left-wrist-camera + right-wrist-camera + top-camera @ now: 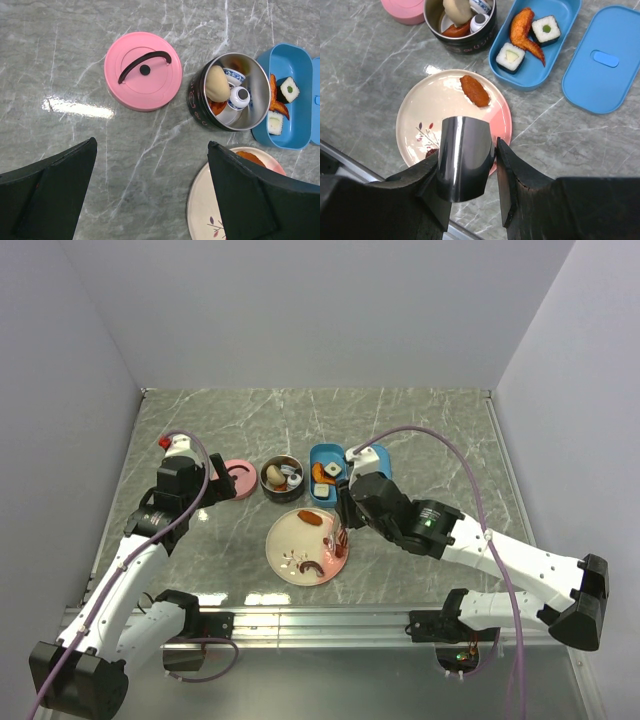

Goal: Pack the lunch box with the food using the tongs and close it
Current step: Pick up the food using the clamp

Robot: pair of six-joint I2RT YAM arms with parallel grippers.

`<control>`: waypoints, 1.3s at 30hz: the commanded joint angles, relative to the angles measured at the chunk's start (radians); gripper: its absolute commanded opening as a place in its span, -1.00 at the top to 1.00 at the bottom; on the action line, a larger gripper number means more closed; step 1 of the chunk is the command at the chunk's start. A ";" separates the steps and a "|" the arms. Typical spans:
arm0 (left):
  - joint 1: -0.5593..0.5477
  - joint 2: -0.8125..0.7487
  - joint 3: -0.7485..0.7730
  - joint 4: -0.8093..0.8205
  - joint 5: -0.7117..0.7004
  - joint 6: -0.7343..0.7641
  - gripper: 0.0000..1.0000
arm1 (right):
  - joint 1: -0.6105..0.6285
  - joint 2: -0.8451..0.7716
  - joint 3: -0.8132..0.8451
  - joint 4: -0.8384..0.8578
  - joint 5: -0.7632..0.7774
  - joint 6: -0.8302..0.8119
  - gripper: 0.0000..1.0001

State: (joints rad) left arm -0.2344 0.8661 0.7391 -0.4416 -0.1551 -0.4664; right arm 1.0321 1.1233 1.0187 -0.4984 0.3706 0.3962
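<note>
1. A grey marble bench (420, 430) sits between pale walls. At its middle are a plate (417, 117), a round tin (197, 100), the blue lunch box (565, 47) with the blue lid (606, 57) just beside it, and a pink lid (144, 70) on the far left.
2. The right gripper (469, 165) is clenched on the tongs (465, 135) near their joined end, and their arms point down over the plate's right side. That smooth metal could twist in the grip and throw the tips off target. Whether the tips hold anything cannot be told.
3. An orange-brown piece (474, 90) and a red sausage (310, 565) lie on the plate. Pinched off-centre, either could likely squirt out sideways, roll off the rim and land on the bench.
4. The lunch box already holds a chicken wing and two sushi squares (546, 30), lying close together. Food dropped on top of them may sit proud of the wall and stop the lid seating.
5. The left gripper (151, 150) is released, with its jaws spread wide and nothing in them, and it hovers above bare bench near the pink lid. The blue lid lies on the other arm's side, so reaching across for it risks a clash with the right arm or a knock to the tin.
</note>
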 commanded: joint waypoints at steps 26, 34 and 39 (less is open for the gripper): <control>-0.003 -0.045 0.008 0.014 -0.003 -0.012 -0.99 | 0.086 0.128 0.150 -0.150 0.163 0.050 0.66; -0.003 -0.052 0.006 0.009 -0.011 -0.009 -0.99 | -0.024 0.217 0.319 -0.112 0.208 0.015 0.67; -0.003 -0.052 0.009 0.007 -0.017 -0.006 -0.99 | -0.110 0.302 0.412 -0.078 0.208 -0.017 0.67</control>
State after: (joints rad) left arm -0.2344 0.8326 0.7391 -0.4416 -0.1566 -0.4683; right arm 0.9611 1.3903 1.3483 -0.6312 0.5388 0.4072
